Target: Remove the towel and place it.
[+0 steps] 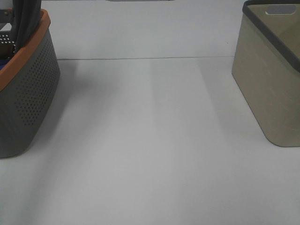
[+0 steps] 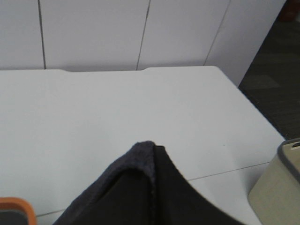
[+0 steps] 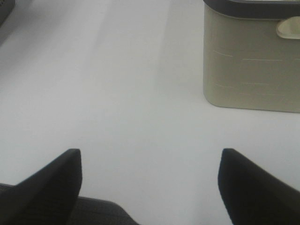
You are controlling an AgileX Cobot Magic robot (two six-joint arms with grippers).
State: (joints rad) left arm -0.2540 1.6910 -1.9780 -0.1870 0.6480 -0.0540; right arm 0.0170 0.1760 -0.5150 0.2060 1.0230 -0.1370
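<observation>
The dark navy-charcoal towel (image 1: 26, 18) hangs in vertical folds at the far left, over the grey perforated basket with an orange rim (image 1: 33, 93). Its top runs out of the exterior view. In the left wrist view the towel (image 2: 126, 173) bunches up right in front of the camera and hides the left gripper's fingers, which seem closed on it. My right gripper (image 3: 150, 154) is open and empty, well above the bare white table. Neither gripper shows in the exterior view. The towel's white tag is not visible.
A beige basket with a dark grey rim (image 1: 267, 89) stands at the right; it also shows in the right wrist view (image 3: 248, 61) and the left wrist view (image 2: 276, 187). The white table (image 1: 150, 140) stretches between the two baskets.
</observation>
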